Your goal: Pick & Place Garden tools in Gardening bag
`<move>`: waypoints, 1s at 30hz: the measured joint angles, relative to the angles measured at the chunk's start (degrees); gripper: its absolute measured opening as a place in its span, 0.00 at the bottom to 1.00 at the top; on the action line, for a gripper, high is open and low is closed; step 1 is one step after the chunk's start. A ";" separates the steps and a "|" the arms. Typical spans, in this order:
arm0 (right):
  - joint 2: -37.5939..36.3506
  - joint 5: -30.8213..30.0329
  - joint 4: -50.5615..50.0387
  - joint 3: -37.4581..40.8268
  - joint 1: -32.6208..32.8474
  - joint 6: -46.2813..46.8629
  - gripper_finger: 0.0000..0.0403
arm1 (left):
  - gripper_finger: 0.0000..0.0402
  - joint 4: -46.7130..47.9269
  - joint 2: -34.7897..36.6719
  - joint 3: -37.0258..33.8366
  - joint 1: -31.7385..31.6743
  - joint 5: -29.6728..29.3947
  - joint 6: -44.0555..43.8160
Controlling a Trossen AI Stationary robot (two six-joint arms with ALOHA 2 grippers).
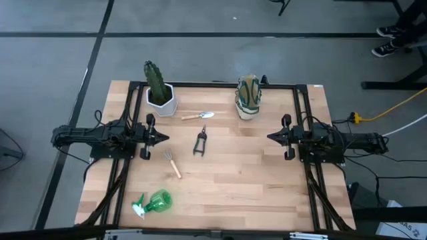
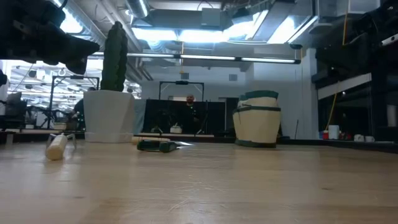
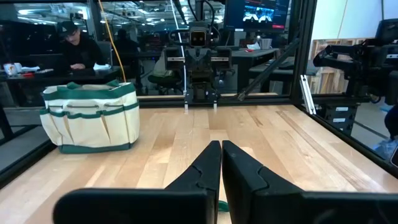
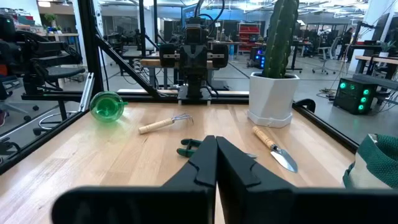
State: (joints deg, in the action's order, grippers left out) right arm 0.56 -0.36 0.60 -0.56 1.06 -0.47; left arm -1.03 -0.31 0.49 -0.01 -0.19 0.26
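Observation:
The cream and green gardening bag stands upright at the table's far side, right of middle. A wooden-handled trowel, black pruners and a small wooden-handled rake lie flat mid-table. The green spray bottle lies on its side near the front left. My left gripper hovers shut at the left edge, pointing right. My right gripper hovers shut at the right edge, pointing left. Neither touches anything.
A green cactus in a white hexagonal pot stands at the far left, beside the trowel. A black frame runs round the table's far and side edges. Bare wood lies at the front right. A person sits beyond the table.

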 joint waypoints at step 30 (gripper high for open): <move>0.00 0.00 1.31 0.00 0.00 0.02 0.02 | 0.03 0.00 -0.01 -0.01 -0.01 0.02 0.02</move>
State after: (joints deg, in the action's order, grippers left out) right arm 0.56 -0.36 1.91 -0.56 1.06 -0.45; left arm -1.03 -0.32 0.48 -0.01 -0.16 0.28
